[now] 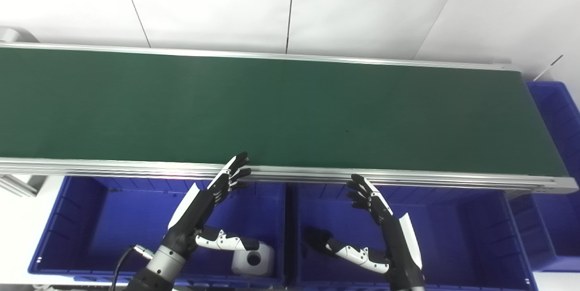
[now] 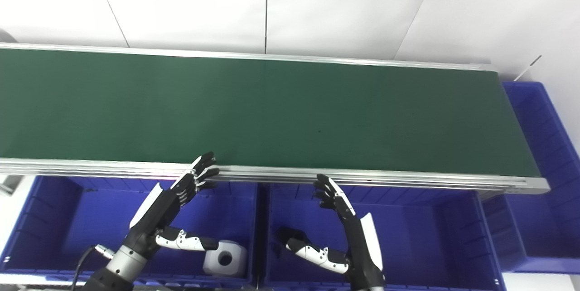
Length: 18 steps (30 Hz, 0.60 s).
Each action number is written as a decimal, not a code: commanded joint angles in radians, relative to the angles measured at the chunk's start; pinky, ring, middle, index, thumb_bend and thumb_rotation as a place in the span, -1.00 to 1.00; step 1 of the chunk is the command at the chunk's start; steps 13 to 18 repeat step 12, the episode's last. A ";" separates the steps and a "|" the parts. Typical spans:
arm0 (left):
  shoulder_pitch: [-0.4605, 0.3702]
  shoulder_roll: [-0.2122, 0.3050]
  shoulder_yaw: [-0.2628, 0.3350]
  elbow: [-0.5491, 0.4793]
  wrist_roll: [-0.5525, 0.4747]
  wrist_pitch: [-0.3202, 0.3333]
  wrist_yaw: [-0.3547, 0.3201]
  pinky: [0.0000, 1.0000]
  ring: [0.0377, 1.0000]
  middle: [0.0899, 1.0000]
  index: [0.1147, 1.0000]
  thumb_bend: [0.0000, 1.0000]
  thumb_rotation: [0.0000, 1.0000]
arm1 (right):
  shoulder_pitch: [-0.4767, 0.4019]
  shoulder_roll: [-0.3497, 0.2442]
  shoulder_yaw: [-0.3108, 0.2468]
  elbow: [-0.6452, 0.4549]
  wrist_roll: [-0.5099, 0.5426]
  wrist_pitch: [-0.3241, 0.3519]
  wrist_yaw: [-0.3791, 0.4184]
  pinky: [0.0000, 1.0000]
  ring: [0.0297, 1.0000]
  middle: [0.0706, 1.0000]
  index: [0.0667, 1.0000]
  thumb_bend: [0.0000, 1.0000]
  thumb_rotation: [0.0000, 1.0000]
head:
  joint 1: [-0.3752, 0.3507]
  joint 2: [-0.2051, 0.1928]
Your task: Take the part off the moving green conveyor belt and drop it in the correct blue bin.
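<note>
The green conveyor belt (image 1: 281,109) runs across the picture and carries no part. A white part with a round hole (image 1: 253,259) lies in the left blue bin (image 1: 63,218), just beside my left thumb. My left hand (image 1: 213,200) is open over that bin, fingers stretched toward the belt's near rail. My right hand (image 1: 376,218) is open over the middle blue bin (image 1: 471,223), fingers up near the rail, holding nothing.
The belt's aluminium near rail (image 1: 408,177) lies just beyond both hands. A third blue bin (image 1: 557,114) stands at the belt's right end. A white wall is behind the belt. A cable (image 1: 118,261) hangs by my left forearm.
</note>
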 commanded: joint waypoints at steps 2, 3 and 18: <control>0.002 0.005 0.001 -0.028 -0.002 -0.038 0.009 0.63 0.79 0.90 0.85 0.84 -0.33 | 0.007 0.002 -0.004 -0.031 0.005 -0.057 -0.006 0.47 0.59 0.68 0.75 0.63 -0.18 | 0.002 -0.001; 0.006 0.006 0.002 -0.032 0.003 -0.038 0.012 0.63 0.79 0.89 0.84 0.84 -0.33 | 0.008 0.003 -0.005 -0.031 0.004 -0.057 -0.007 0.47 0.58 0.68 0.75 0.63 -0.18 | 0.003 0.000; 0.041 0.040 0.008 -0.080 0.035 -0.038 0.034 0.60 0.73 0.75 0.65 0.81 -0.39 | 0.023 0.016 -0.013 -0.046 0.011 -0.055 0.003 0.49 0.59 0.69 0.74 0.64 -0.15 | -0.010 0.007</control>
